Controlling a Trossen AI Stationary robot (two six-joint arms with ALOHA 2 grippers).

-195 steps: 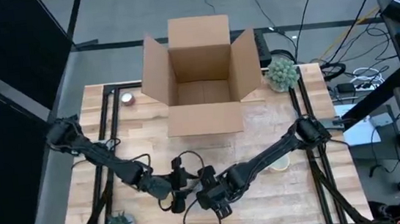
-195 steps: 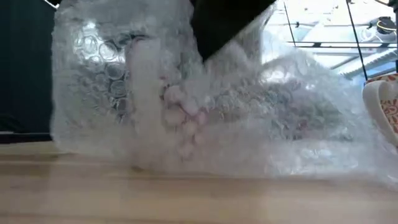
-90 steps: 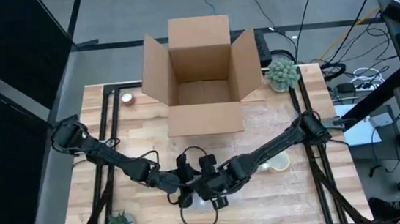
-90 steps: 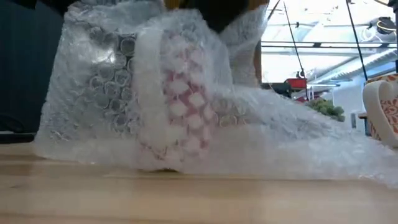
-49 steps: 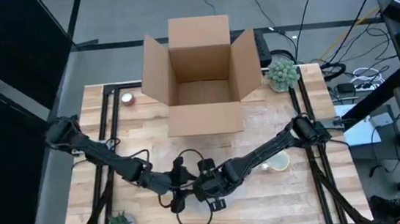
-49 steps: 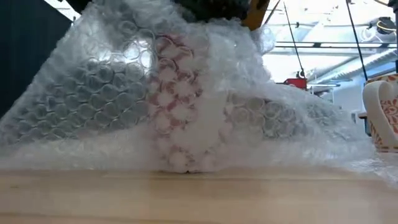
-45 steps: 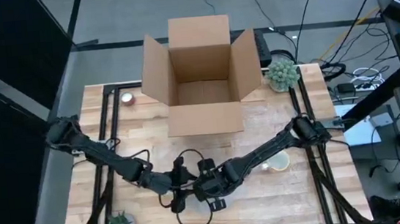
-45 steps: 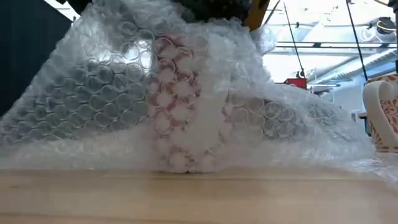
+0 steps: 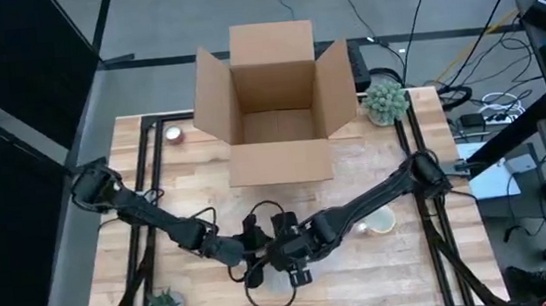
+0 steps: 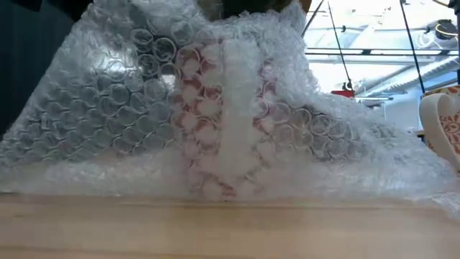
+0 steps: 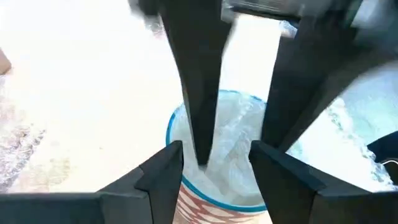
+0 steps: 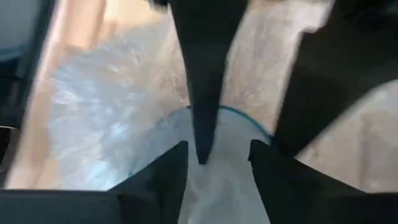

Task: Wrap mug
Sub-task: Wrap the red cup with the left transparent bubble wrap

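Mug upright under bubble wrap, wrap being tucked into its mouth

The mug [image 10: 215, 129] is seen standing on the counter [image 9: 365, 275], well in front of the cardboard box [image 9: 275, 103], its long axis vertical and its mouth pointing up. It is draped in bubble wrap [image 10: 108, 122]. The left gripper [image 9: 250, 250] and right gripper [image 9: 285, 252] are held just above the rim, fingers [image 11: 200, 106] parted and poked into the mouth (nothing clamped). The mug could be tipped by an off-centre push, or the loose wrap could spring back out once released
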